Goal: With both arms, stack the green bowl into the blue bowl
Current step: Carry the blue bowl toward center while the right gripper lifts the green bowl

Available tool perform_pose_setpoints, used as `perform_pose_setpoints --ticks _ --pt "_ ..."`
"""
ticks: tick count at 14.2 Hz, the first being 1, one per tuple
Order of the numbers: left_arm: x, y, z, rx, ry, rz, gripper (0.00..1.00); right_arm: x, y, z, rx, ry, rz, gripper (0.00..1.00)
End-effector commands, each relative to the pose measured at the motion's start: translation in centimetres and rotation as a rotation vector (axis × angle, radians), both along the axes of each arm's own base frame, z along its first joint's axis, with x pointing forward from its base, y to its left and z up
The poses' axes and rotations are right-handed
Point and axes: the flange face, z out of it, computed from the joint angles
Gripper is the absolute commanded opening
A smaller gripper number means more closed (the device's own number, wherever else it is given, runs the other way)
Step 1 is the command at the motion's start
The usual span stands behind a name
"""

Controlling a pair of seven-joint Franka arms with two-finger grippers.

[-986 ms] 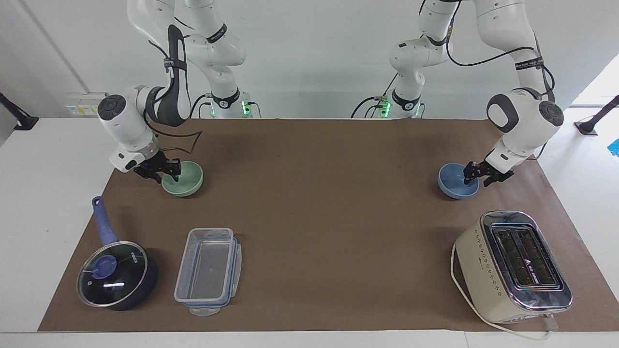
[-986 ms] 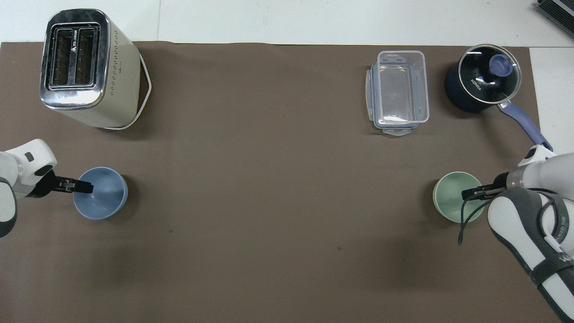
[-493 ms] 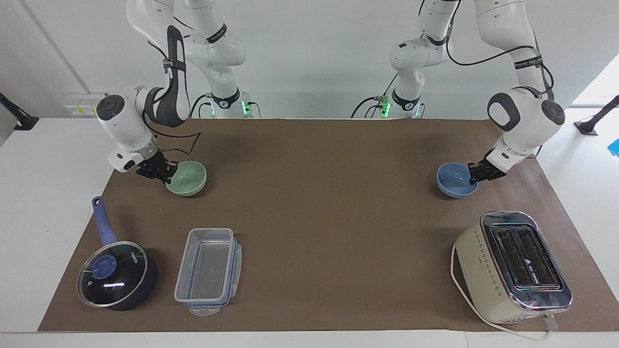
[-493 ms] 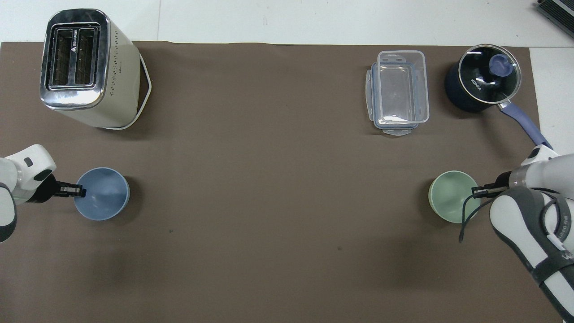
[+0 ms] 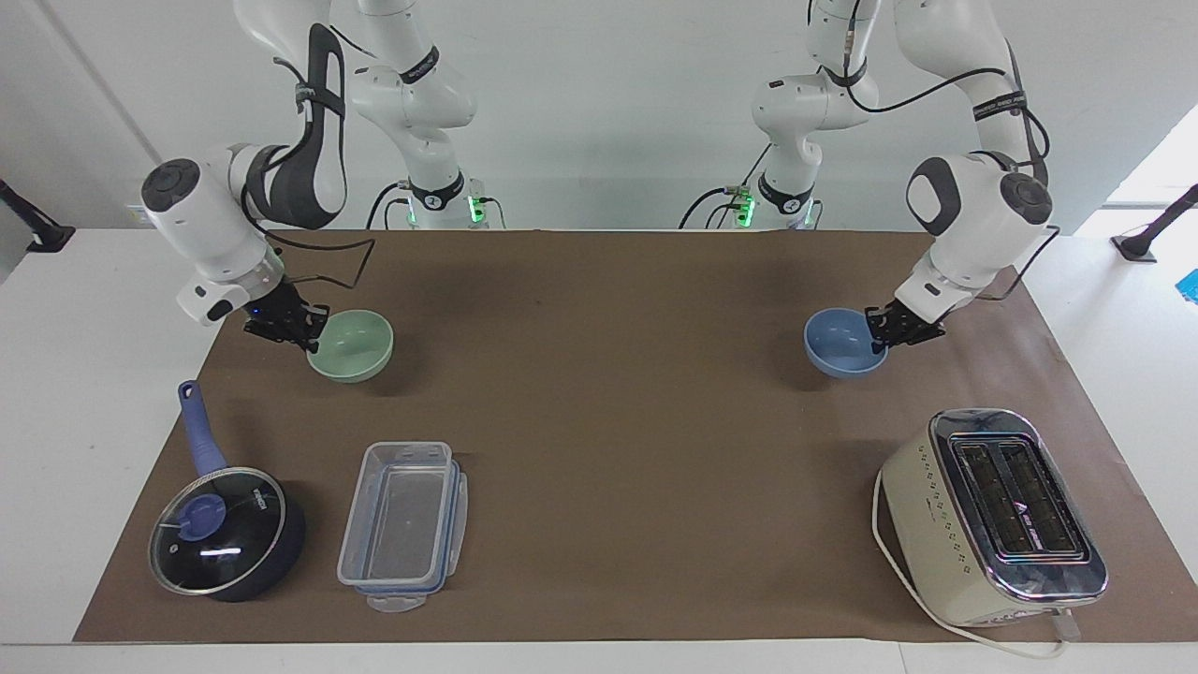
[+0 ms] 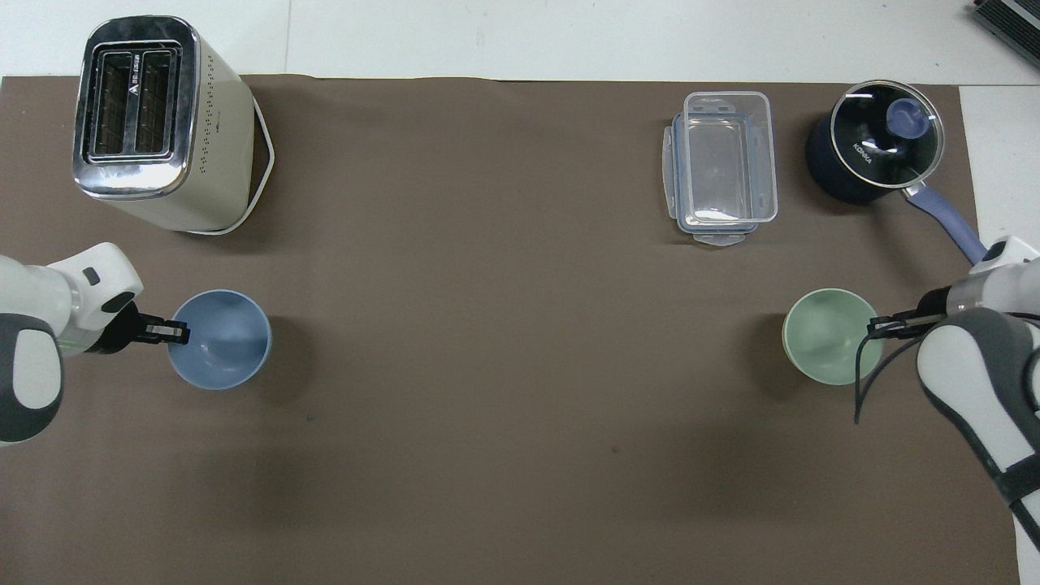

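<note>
blue bowl [image 5: 844,343] gripped at rim by left gripper [image 5: 886,335] | green bowl [image 5: 352,345] gripped at rim by right gripper [image 5: 301,329]

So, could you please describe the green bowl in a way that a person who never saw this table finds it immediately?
Start from the dark saucepan with the glass lid at the right arm's end of the table. Nearer to the robots than it, the green bowl hangs by its rim in the right claw, raised over the brown mat. It is the only pale mint bowl; the other bowl is blue.
</note>
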Motion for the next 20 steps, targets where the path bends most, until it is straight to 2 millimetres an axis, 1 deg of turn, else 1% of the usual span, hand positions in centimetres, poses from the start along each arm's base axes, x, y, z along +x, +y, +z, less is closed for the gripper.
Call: perform_pose_setpoints --ticks 1,2,3,4,5,6,8,9,10,11,12,14,15,16,17,18,19,20 --pt "-0.2 -6.8 0.6 -0.001 -0.003 0.032 0.00 1.2 0.6 2.4 0.062 -0.033 -0.032 0.00" --pt "-0.6 -9.5 0.8 -0.003 -0.018 0.052 0.00 1.5 0.7 3.5 0.070 -0.033 -0.031 0.00" --pt "-1.0 -12.0 0.9 -0.006 -0.029 0.072 0.00 1.9 0.8 5.1 0.071 -0.042 -0.041 0.00" --pt "-1.6 -14.4 0.6 -0.008 -0.032 0.083 0.00 2.3 1.1 6.4 0.070 -0.047 -0.039 0.00" --pt "-2.0 -16.5 -0.1 -0.010 -0.035 0.090 0.00 2.6 1.3 7.3 0.069 -0.052 -0.038 0.00" --pt "-2.5 -18.6 -0.8 -0.010 -0.035 0.098 0.00 2.9 2.1 7.8 0.069 -0.055 -0.034 0.00" --pt "-3.7 -21.5 -1.7 -0.007 -0.019 0.106 0.00 3.0 3.4 8.1 0.070 -0.054 -0.058 0.00" --pt "-4.2 -22.6 -2.2 -0.005 -0.015 0.100 0.00 3.2 4.7 8.0 0.073 -0.047 -0.071 0.00" --pt "-4.6 -23.6 -2.7 -0.003 -0.012 0.095 0.00 3.2 5.4 8.0 0.072 -0.043 -0.090 0.00" --pt "-4.9 -24.2 -3.1 -0.004 -0.011 0.089 0.00 3.4 6.9 7.9 0.067 -0.043 -0.094 0.00" --pt "-5.0 -24.2 -3.1 -0.004 -0.013 0.086 0.00 3.4 8.0 7.7 0.062 -0.040 -0.103 0.00" --pt "-5.0 -24.4 -3.7 -0.003 -0.013 0.086 0.00 3.4 9.6 7.5 0.064 -0.028 -0.113 0.00" --pt "-5.3 -25.0 -4.4 -0.001 -0.011 0.075 0.00 2.9 10.8 7.4 0.066 -0.019 -0.121 0.00" --pt "-5.4 -24.9 -4.5 0.000 -0.008 0.073 0.00 2.6 12.5 7.3 0.067 -0.011 -0.124 0.00" --pt "-5.5 -24.8 -4.6 0.002 -0.006 0.070 0.00 2.4 13.6 7.1 0.067 -0.003 -0.124 0.00" --pt "-5.8 -24.9 -4.7 0.004 -0.004 0.067 0.00 2.1 14.4 6.5 0.066 0.012 -0.122 0.00" --pt "-5.8 -24.9 -4.8 0.004 -0.001 0.071 0.00 2.0 14.9 6.3 0.066 0.016 -0.126 0.00" --pt "-5.8 -24.9 -4.7 0.002 -0.005 0.064 0.06 2.0 15.6 6.3 0.066 0.018 -0.129 0.00"
